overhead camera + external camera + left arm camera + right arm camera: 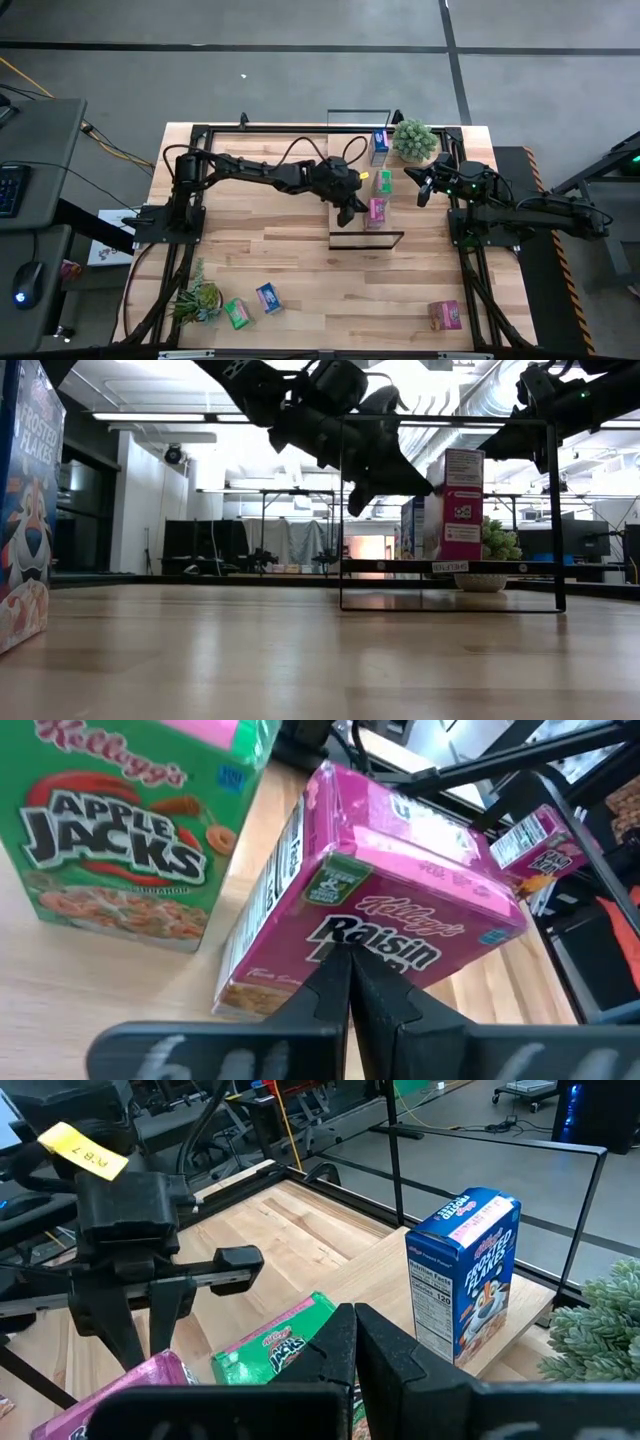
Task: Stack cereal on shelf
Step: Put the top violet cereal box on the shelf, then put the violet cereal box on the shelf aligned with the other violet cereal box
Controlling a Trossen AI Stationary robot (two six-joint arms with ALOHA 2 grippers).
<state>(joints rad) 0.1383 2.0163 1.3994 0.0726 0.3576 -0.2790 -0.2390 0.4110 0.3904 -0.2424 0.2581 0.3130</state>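
The shelf (345, 160) is a light plank in a black wire frame at the table's middle. Three cereal boxes stand on it in a row: blue (379, 146) farthest, green (385, 181) in the middle, pink (376, 211) nearest. My left gripper (349, 214) is shut above the shelf, just left of the pink box (400, 910); the low view shows no gap between them. My right gripper (421, 190) is shut and hovers off the shelf's right side, facing the blue box (462, 1275) and the green box (275, 1345).
A green box (237, 313) and a blue box (268, 297) lie near the table's near left corner beside a spiky plant (197, 298). A pink box (445, 315) sits near right. A second plant (414, 140) stands at the shelf's far right end.
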